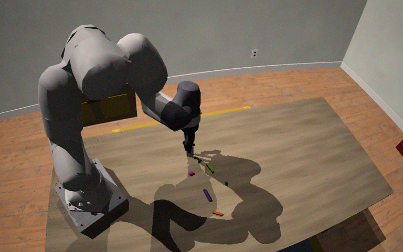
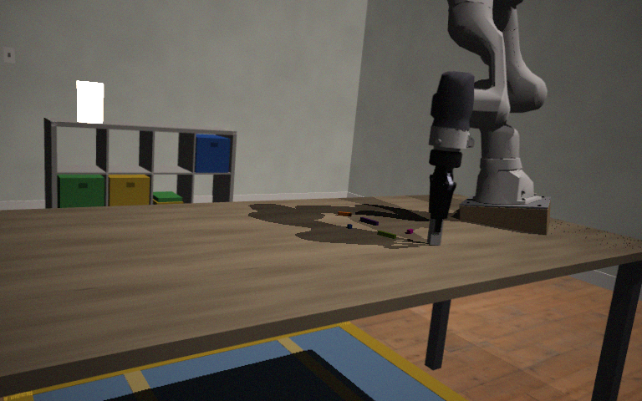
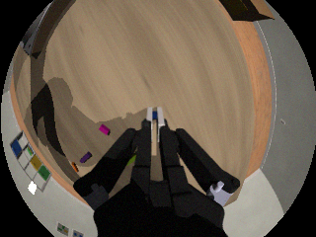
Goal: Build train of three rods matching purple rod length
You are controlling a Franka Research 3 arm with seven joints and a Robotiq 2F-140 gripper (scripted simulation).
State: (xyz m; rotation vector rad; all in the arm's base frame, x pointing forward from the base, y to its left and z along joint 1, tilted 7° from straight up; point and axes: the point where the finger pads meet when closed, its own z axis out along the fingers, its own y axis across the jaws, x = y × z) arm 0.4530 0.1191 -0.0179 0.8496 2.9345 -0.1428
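Observation:
My gripper (image 1: pixel 190 155) (image 2: pixel 434 243) (image 3: pixel 154 114) is shut on a blue rod (image 3: pixel 154 116), seen between the fingertips in the wrist view, low over the table. A lime rod (image 1: pixel 210 167) (image 2: pixel 386 234) (image 3: pixel 131 160) lies nearest the gripper, with a magenta rod (image 1: pixel 191 173) (image 2: pixel 410 230) (image 3: pixel 104 129) nearby. Another blue rod (image 1: pixel 226 183) (image 2: pixel 349 226) lies apart; the gripper hides it in the wrist view. The purple rod (image 1: pixel 207 195) (image 2: pixel 369 220) (image 3: pixel 86 157) and an orange rod (image 1: pixel 217 213) (image 2: pixel 344 213) (image 3: pixel 75 167) lie separately, farther from the gripper.
The robot's base block (image 1: pixel 122 205) (image 2: pixel 504 220) stands on the table (image 1: pixel 297 142) (image 2: pixel 141 283). Arm shadows fall across several rods. A shelf (image 2: pixel 141 126) with coloured boxes stands beyond the table in the exterior view.

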